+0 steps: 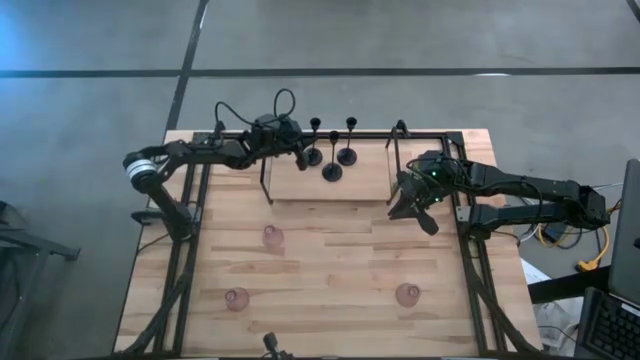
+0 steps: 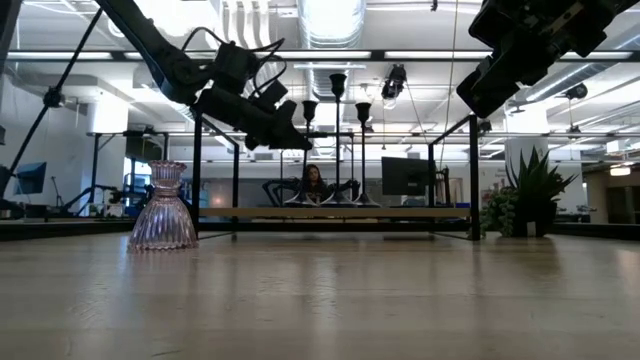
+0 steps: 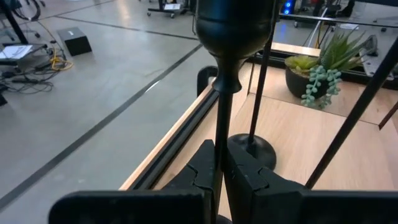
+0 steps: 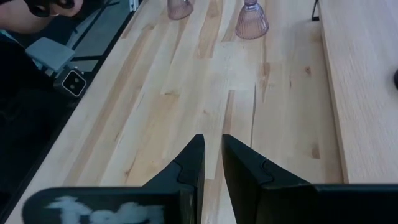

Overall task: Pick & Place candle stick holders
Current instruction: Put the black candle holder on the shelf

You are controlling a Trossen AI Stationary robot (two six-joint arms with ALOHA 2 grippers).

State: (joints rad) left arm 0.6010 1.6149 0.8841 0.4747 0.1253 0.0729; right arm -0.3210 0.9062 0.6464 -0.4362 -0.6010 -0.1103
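Three slim black candle stick holders stand on a raised wooden shelf [image 1: 370,180] at the table's far side: left [image 1: 313,155], middle [image 1: 332,172] and right [image 1: 347,155]. My left gripper [image 1: 302,152] is at the left one and shut on its stem; that holder's cup [image 3: 233,25] fills the top of the left wrist view. Three pink glass holders stand on the tabletop: one [image 1: 272,237], one [image 1: 236,298] and one [image 1: 407,294]. My right gripper [image 1: 405,205] hovers by the shelf's right end, empty, its fingers a narrow gap apart [image 4: 212,146]. My left gripper pinches the left black holder's thin stem [image 3: 220,127] between its two fingers, below the cup. The fingers come about level from the table's left and lie across the stem. The holder stands upright; its base rests on the shelf.
Black metal posts [image 1: 267,180] and a frame [image 1: 395,165] stand at the shelf's ends. A small green potted plant [image 3: 317,74] stands past the holders. The black table frame [image 1: 470,250] runs along the left and right sides. A person sits far behind the table [image 2: 315,185].
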